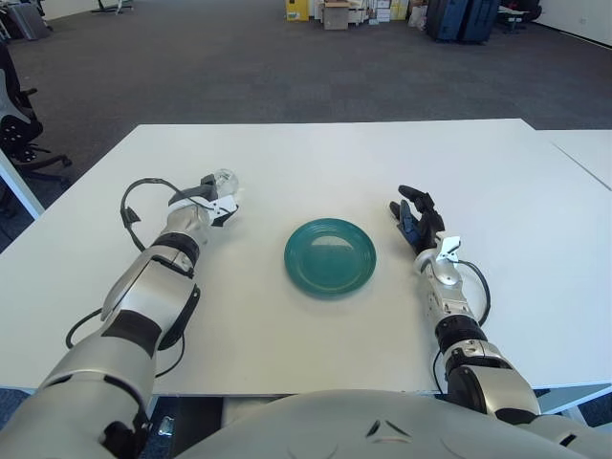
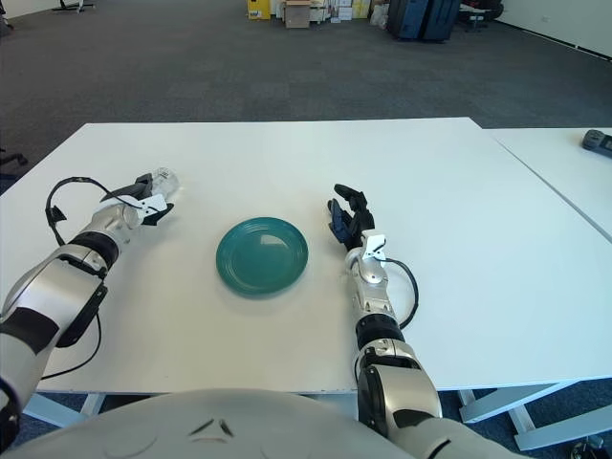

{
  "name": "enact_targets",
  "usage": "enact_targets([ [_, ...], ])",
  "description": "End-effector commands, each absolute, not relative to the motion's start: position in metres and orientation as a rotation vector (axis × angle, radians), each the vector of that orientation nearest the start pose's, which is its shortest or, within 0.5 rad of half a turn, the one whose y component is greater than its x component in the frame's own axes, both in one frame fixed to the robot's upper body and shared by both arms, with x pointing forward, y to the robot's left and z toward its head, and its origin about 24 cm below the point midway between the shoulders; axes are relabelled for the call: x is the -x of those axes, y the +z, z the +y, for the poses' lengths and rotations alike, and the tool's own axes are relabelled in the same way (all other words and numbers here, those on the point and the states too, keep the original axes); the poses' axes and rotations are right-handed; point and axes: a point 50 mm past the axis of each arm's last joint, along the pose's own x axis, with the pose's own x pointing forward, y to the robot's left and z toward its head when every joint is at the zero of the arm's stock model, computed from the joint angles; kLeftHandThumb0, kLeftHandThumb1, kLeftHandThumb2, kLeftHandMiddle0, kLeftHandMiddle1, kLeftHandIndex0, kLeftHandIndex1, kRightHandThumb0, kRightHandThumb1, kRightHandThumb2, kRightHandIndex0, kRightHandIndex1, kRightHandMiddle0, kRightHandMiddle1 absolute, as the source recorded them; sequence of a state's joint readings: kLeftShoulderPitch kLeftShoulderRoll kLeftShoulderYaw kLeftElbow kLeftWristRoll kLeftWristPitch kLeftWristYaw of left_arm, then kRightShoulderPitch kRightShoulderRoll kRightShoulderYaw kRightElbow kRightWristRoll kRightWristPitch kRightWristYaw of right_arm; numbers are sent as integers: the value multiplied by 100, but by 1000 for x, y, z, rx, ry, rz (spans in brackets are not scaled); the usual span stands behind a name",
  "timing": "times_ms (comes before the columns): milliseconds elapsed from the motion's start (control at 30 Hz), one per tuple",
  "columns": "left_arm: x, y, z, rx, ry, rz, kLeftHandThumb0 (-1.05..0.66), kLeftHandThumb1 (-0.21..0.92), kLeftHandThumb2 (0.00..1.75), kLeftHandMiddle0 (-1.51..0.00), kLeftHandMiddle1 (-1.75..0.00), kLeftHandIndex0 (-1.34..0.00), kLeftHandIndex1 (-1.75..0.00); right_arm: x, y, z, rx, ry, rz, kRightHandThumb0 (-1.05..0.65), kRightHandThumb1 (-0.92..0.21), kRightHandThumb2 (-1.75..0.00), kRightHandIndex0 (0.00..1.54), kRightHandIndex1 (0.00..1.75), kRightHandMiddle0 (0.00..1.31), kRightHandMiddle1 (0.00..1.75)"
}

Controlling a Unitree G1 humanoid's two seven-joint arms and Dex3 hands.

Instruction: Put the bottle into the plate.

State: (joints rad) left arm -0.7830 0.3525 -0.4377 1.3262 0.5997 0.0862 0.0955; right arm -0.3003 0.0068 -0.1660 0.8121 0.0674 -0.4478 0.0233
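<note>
A teal plate (image 1: 330, 256) sits in the middle of the white table (image 1: 382, 163). A small clear bottle (image 1: 225, 180) is at the left, about a plate's width from the plate's rim. My left hand (image 1: 208, 196) is at the bottle, its fingers still open beside the lower part, with the bottle's rounded end sticking out past them. My right hand (image 1: 413, 214) shows just right of the plate, palm up, with its dark fingers spread and nothing in them.
A second white table (image 1: 588, 153) adjoins on the right, with a dark object (image 2: 598, 141) on it. An office chair (image 1: 19, 124) stands off the left edge. Boxes and suitcases (image 1: 459, 17) line the far carpeted floor.
</note>
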Motion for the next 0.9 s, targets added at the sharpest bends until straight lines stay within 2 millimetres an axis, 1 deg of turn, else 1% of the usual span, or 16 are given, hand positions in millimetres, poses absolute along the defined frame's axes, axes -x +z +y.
enact_targets([
  [0,-336,-11,231,-1310,-166,618,-105,92,79,-29,-2,0,-41,-284,-24,-162,-110,-84,93,-59,-92,-57,56,1,17,88],
  [100,-335,-12,231,-1310,-160,619,-105,92,77,-32,-2,0,-50,-283,-24,-162,-111,-84,93,-59,-92,-58,56,1,18,88],
  [167,-335,-12,231,-1310,-151,618,-105,92,75,-43,-7,0,-59,-283,-24,-162,-111,-84,93,-59,-92,-58,56,1,18,88],
  [200,-335,-12,231,-1310,-147,618,-105,92,72,-46,-24,0,-67,-283,-24,-162,-111,-84,94,-59,-92,-58,56,1,18,88],
  [233,-335,-12,231,-1309,-145,617,-105,92,71,-46,-33,0,-70,-283,-24,-162,-112,-84,94,-59,-92,-58,56,1,18,88],
  [267,-335,-12,231,-1307,-135,615,-105,92,70,-44,-48,0,-75,-283,-24,-162,-113,-83,94,-59,-92,-58,57,1,18,88],
  [300,-335,-12,231,-1305,-123,612,-104,92,65,-47,-86,-6,-84,-283,-24,-161,-114,-83,94,-59,-92,-58,57,1,18,88],
  [333,-335,-12,231,-1304,-115,610,-103,92,62,-49,-104,-8,-88,-283,-24,-161,-114,-82,94,-59,-92,-58,57,1,18,88],
  [367,-335,-11,231,-1302,-103,607,-102,92,58,-53,-129,-13,-94,-283,-24,-161,-115,-82,94,-59,-92,-58,57,1,18,88],
  [400,-335,-11,231,-1302,-97,605,-100,92,51,-67,-146,-17,-100,-283,-24,-161,-115,-82,94,-59,-92,-58,57,1,18,88],
  [467,-335,-11,231,-1302,-86,601,-98,92,46,-79,-160,-21,-105,-283,-24,-161,-116,-81,95,-59,-92,-58,57,1,18,88],
  [533,-335,-11,231,-1305,-61,585,-95,92,39,-86,-167,-24,-112,-283,-24,-161,-119,-81,95,-60,-92,-58,57,1,18,88],
  [567,-335,-11,231,-1306,-54,580,-92,92,34,-90,-170,-25,-119,-283,-24,-161,-120,-81,96,-60,-92,-58,57,1,18,88],
  [633,-334,-11,231,-1319,-30,559,-85,91,26,-96,-173,-26,-131,-283,-24,-161,-121,-81,96,-60,-92,-58,57,1,18,88],
  [733,-333,-12,232,-1347,-9,541,-75,90,19,-100,-174,-26,-143,-282,-23,-161,-123,-79,94,-60,-92,-59,58,1,19,88],
  [867,-332,-12,233,-1401,15,526,-62,87,15,-103,-174,-25,-149,-282,-23,-161,-123,-78,92,-60,-92,-59,58,1,19,89],
])
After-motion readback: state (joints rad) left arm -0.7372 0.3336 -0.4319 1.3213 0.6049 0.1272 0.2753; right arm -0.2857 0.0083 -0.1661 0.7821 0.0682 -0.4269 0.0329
